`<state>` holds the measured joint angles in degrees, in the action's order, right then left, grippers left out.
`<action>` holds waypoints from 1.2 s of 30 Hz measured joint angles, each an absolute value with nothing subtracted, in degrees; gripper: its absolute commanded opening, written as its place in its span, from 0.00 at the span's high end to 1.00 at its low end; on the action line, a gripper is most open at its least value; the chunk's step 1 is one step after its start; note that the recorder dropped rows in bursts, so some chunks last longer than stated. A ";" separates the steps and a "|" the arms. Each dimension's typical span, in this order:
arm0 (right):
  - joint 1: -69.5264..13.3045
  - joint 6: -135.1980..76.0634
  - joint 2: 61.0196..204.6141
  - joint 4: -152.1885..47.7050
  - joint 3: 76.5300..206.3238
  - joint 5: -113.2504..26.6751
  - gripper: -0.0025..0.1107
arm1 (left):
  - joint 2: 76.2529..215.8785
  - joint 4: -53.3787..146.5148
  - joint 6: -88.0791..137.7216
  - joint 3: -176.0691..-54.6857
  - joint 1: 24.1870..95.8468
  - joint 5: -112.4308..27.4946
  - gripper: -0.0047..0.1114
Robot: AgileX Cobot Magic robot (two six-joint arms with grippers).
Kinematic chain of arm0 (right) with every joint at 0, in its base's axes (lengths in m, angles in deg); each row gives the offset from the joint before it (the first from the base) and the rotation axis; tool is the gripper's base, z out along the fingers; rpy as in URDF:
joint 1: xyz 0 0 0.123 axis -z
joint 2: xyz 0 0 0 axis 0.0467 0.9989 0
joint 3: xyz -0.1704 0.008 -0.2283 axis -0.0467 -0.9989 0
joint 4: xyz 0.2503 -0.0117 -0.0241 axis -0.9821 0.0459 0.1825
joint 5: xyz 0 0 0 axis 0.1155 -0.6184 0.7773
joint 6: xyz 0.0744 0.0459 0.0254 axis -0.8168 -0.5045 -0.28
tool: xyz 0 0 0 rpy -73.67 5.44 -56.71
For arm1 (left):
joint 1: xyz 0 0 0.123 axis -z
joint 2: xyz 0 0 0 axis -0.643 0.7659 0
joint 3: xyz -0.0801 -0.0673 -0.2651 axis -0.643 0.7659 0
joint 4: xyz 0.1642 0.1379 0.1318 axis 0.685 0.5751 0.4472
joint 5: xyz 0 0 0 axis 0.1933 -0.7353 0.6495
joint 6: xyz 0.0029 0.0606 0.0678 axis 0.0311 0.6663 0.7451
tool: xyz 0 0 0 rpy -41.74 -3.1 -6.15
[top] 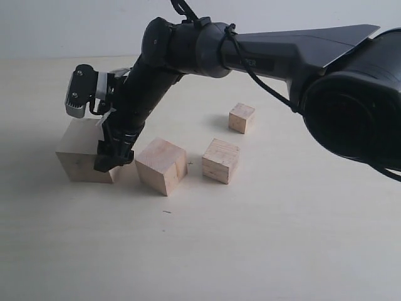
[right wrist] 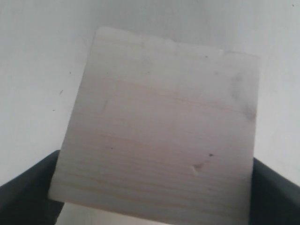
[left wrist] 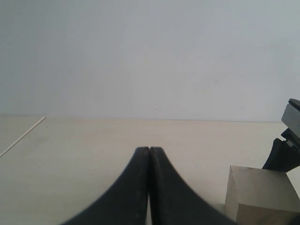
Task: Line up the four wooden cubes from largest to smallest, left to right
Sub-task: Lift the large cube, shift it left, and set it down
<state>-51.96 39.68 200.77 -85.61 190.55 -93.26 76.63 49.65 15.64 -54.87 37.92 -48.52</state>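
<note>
Right gripper [top: 113,162] holds the biggest cube [top: 76,157] at far left; left gripper [left wrist: 149,157] is pinched together, empty; smallest cube [top: 241,118] sits higher up, out of line.

— What sort of place is this?
— A robot lab bench, it seems. There's a bare pale surface [top: 282,251], a blank white wall [top: 62,25], a black robot arm [top: 263,53], and only plain wooden cubes [top: 161,165].
</note>
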 measured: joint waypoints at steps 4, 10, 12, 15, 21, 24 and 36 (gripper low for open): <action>-51.96 39.58 200.77 -85.50 190.55 -92.35 0.62 | 76.63 49.65 15.64 -54.87 37.92 -48.52 0.94; -51.96 46.07 200.80 -85.39 190.76 -92.88 0.44 | 76.63 49.65 15.64 -54.87 37.92 -48.52 0.94; -51.96 47.10 200.80 -85.49 190.76 -92.88 0.42 | 76.63 49.65 15.64 -54.87 37.92 -48.52 0.94; -51.96 47.81 200.80 -85.49 190.90 -92.99 0.36 | 76.63 49.65 15.64 -54.87 37.92 -48.52 0.94; -51.96 47.93 200.80 -85.49 190.90 -92.75 0.28 | 76.63 49.65 15.64 -54.87 37.92 -48.52 0.94; -51.96 47.23 200.80 -85.39 190.90 -92.53 0.25 | 76.63 49.65 15.64 -54.87 37.92 -48.52 0.94; -51.96 46.46 201.46 -83.49 190.90 -91.12 0.14 | 76.63 49.65 15.64 -54.87 37.92 -48.52 0.94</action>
